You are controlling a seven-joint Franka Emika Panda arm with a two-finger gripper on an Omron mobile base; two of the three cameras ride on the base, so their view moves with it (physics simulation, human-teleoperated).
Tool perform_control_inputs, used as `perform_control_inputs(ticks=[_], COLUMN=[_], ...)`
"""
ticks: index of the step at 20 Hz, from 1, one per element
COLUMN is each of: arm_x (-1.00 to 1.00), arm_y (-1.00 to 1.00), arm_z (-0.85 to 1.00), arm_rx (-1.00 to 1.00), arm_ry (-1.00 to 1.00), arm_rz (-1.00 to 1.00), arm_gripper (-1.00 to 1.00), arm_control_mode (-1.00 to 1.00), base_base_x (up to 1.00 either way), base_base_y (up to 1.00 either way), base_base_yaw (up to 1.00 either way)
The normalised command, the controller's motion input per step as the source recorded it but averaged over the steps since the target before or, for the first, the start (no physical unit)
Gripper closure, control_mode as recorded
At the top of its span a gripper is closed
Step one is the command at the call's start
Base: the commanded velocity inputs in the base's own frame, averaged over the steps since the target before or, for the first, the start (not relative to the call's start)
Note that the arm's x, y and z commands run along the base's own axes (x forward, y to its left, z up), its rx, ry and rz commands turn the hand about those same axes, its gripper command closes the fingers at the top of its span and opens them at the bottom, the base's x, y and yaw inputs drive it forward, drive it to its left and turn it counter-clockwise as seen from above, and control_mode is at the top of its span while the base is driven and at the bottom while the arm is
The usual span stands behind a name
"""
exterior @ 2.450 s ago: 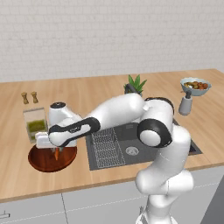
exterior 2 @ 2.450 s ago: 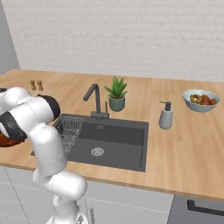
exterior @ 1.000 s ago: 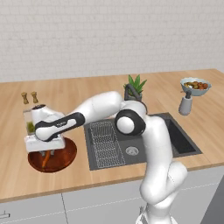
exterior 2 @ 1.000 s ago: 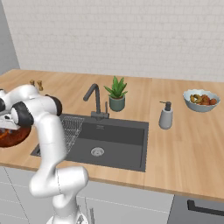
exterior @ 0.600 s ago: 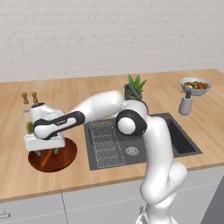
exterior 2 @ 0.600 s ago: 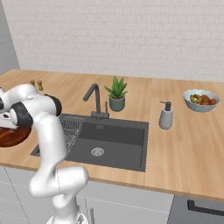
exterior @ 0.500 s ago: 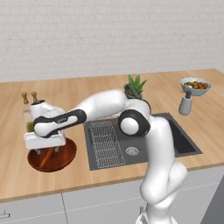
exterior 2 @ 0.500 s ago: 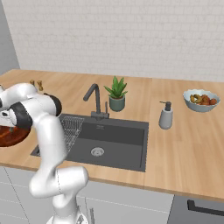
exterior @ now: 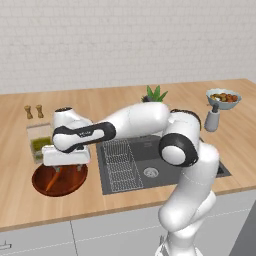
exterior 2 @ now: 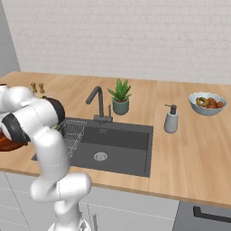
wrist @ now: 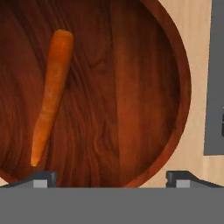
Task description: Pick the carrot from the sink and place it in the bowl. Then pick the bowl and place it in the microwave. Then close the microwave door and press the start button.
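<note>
The orange carrot (wrist: 50, 96) lies loose on the floor of the dark reddish-brown wooden bowl (wrist: 131, 87), touching neither finger. My gripper (wrist: 111, 177) hangs open just above the bowl, fingertips (wrist: 41, 177) spread wide with nothing between them. From the left base view the gripper (exterior: 66, 169) stands over the bowl (exterior: 60, 181) on the counter left of the sink (exterior: 165, 160), and the carrot (exterior: 52, 181) shows as an orange streak inside. In the right base view the bowl (exterior 2: 6, 142) peeks out behind the arm, left of the sink (exterior 2: 113, 146). The microwave and its door are out of view.
A wire rack (exterior: 119, 162) fills the sink's left part, with the dark faucet (exterior 2: 97, 103) behind. A green-filled tray (exterior: 39, 144) and two shakers (exterior: 33, 111) stand beyond the bowl. A plant (exterior 2: 120, 97), soap dispenser (exterior 2: 171, 119) and fruit bowl (exterior 2: 206, 103) sit to the right.
The jaws have gone from partly closed to wide open, and the carrot now lies free in the bowl. The hand has stayed over the bowl.
</note>
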Motion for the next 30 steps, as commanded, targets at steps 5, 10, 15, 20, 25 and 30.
perform_control_inputs(ticks=[5,10,15,20,25,30], arm_x=[0.11,0.20,0.16,0.12,0.05,0.10], arm_y=[-0.29,-0.13,-0.07,-0.02,-0.21,-0.07], arm_z=[0.00,0.00,-0.01,-0.07,-0.06,-0.17], arm_rx=[0.04,0.00,0.00,0.00,0.03,0.01], arm_ry=[0.00,0.00,0.00,0.00,0.00,0.00], arm_rz=[-0.03,0.00,0.00,0.00,0.00,0.00], arm_gripper=[-1.00,-1.00,-1.00,-1.00,-1.00,-1.00], arm_control_mode=[-1.00,-1.00,-1.00,-1.00,-1.00,-1.00], base_base_x=[0.00,0.00,0.00,0.00,0.00,0.00], base_base_y=[0.00,0.00,0.00,0.00,0.00,0.00], base_base_yaw=[0.00,0.00,0.00,0.00,0.00,0.00])
